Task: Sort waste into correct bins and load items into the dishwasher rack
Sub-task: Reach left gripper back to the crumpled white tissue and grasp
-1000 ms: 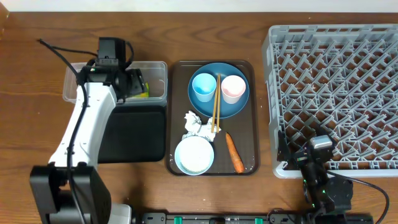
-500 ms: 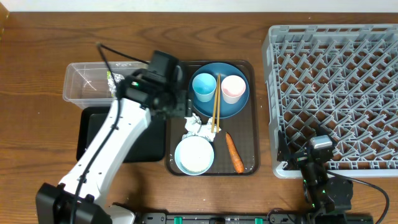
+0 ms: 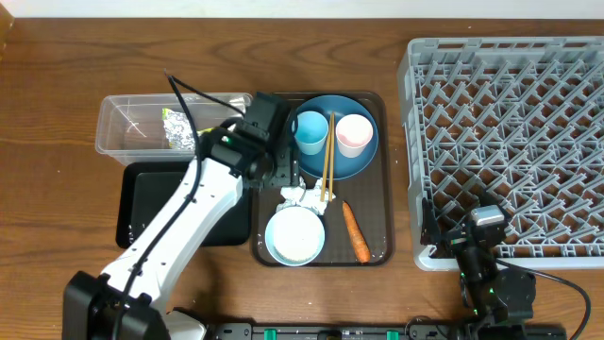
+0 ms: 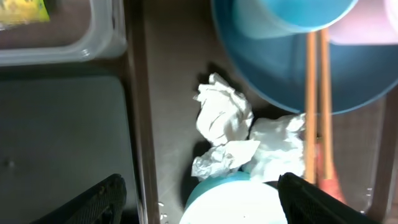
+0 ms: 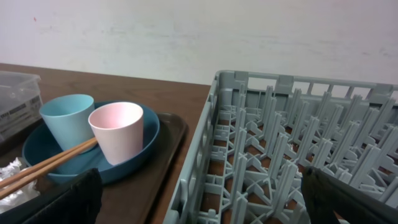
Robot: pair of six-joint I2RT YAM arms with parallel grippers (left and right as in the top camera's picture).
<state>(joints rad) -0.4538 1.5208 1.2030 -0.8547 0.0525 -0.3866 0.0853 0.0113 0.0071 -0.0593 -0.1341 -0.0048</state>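
**Overhead.** On the wooden bench [image 3: 57,76], the left arm [image 3: 189,217] reaches from the near-left corner onto the brown serving tray [image 3: 381,189]. The left jaws sit above the tray's left side, just over the white tissue wads [image 3: 302,195]. On this tray also lie:
- the dark-blue plate [image 3: 359,165], which carries the light-blue cup [image 3: 309,132] and the pale-pink cup [image 3: 354,135];
- the chopsticks [image 3: 327,161], which run from the plate down beside the tissue;
- the white bowl [image 3: 294,236], near the front;
- the carrot [image 3: 355,231], to the right of the bowl.

Left of the serving tray stands the clear tub [image 3: 123,142], holding the foil wrapper [image 3: 176,127]. The black tray [image 3: 142,203] lies just in front of the tub. The grey rack [image 3: 510,142] fills the right side. The right arm [image 3: 486,274] rests at the rack's near edge.

**Left wrist.** The left jaws stand wide apart with nothing between them. They hang over the tissue wads [image 4: 227,121], which touch the bowl's [image 4: 233,202] rim. The plate [image 4: 292,81], both cups and the chopsticks [image 4: 314,93] are at the upper right. A corner of the tub [image 4: 68,46] and the black tray [image 4: 62,137] are at the left.

**Right wrist.** The right jaws are spread fully and hold nothing. They are raised, at the near corner of the rack [image 5: 280,162]. Beyond them the light-blue cup [image 5: 67,118] and the pink cup [image 5: 116,130] stand upright and slightly apart on the plate [image 5: 143,155]. The chopsticks [image 5: 50,162] lean out over the plate's rim.
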